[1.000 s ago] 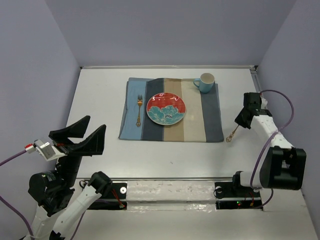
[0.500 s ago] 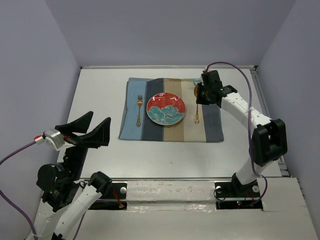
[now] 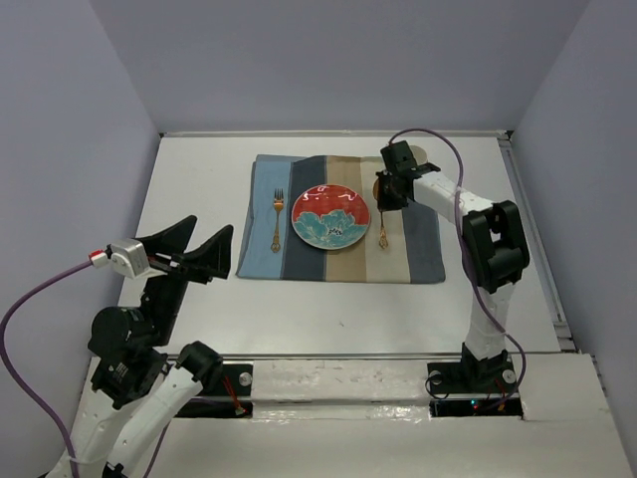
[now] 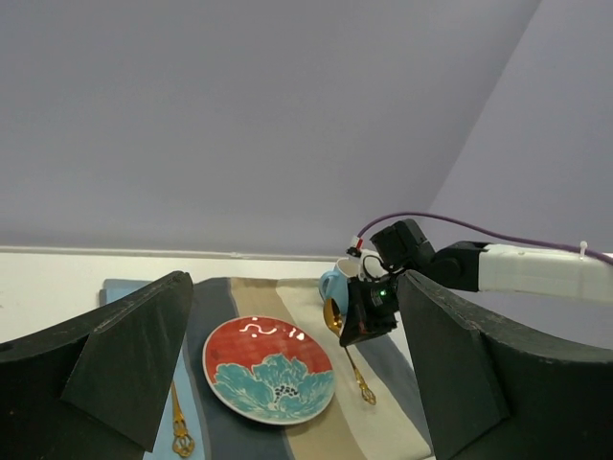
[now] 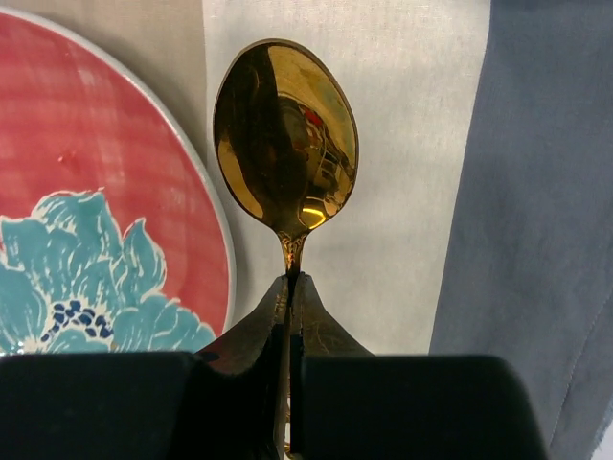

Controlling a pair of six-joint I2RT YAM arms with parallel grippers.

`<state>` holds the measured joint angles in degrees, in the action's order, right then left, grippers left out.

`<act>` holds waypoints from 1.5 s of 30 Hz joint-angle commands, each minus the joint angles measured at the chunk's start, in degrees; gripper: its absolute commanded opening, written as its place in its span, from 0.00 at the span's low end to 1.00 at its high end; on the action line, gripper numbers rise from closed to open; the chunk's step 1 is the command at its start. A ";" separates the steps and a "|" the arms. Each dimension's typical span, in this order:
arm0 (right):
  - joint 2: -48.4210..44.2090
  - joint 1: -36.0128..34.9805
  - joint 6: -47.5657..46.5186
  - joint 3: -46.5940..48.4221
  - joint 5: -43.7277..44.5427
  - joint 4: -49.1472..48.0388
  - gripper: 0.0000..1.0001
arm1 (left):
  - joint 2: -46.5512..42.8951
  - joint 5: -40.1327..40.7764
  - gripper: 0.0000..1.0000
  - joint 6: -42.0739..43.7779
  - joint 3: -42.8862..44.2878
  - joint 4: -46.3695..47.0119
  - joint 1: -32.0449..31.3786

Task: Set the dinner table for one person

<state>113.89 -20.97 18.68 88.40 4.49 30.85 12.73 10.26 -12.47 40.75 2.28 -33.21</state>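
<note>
The white dinner table (image 3: 199, 189) carries a striped placemat (image 3: 418, 249). On it lie a red and teal plate (image 3: 330, 218) and a gold fork (image 3: 277, 221) to the plate's left. My right gripper (image 3: 384, 202) is shut on a gold spoon (image 3: 382, 231) just right of the plate. It grips the neck below the bowl (image 5: 285, 134). The spoon is tilted, with its handle end (image 4: 365, 391) down at the cream stripe. My left gripper (image 3: 209, 228) is open and empty, raised over the table's near left.
A light blue mug (image 4: 333, 286) stands at the placemat's back right corner, right behind my right gripper and mostly hidden by it in the top view. Grey walls close the table's back and sides.
My right arm has swung left from the table's right side, carrying the spoon over the placemat to just right of the plate. My left arm has drifted slightly right.
</note>
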 commanded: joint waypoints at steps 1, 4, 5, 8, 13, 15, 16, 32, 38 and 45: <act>1.60 1.19 -1.01 2.92 0.87 -2.28 0.00 | 2.21 -0.86 0.99 1.13 -0.15 2.55 0.52; 2.48 1.81 -0.83 3.27 0.87 -2.64 0.00 | 2.74 -0.95 0.99 1.13 -0.15 2.55 0.52; 3.00 1.81 -0.75 3.36 0.96 -2.73 0.00 | 2.74 -0.77 0.99 1.22 -0.15 2.55 0.52; 4.15 1.81 -1.01 4.14 1.40 -2.81 0.00 | 2.74 -0.59 0.99 1.22 -0.15 2.55 0.60; 5.73 1.81 -0.40 5.12 0.70 -2.73 0.00 | 3.09 -0.68 0.99 1.13 -0.15 2.55 0.87; 5.82 1.81 -0.13 5.03 0.69 -2.81 0.00 | 2.91 -0.68 0.99 1.22 -0.15 2.55 0.87; 6.08 1.81 0.04 5.11 0.95 -2.81 0.00 | 2.91 -0.68 0.99 1.22 -0.15 2.55 0.95; -3.83 1.81 0.83 -0.06 -1.50 -3.34 0.34 | 3.44 -0.68 0.99 1.04 -0.23 2.55 1.48; -19.64 0.58 2.50 -11.56 -3.35 -8.87 0.26 | 4.67 -1.38 0.99 0.96 -0.23 2.55 2.19; -43.99 -0.56 4.35 -25.82 -12.74 -15.65 0.24 | 6.25 1.77 0.99 1.13 -0.50 2.11 3.24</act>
<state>79.85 -20.91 21.50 66.43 -1.30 21.26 17.80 9.72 -12.45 40.73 2.24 -30.68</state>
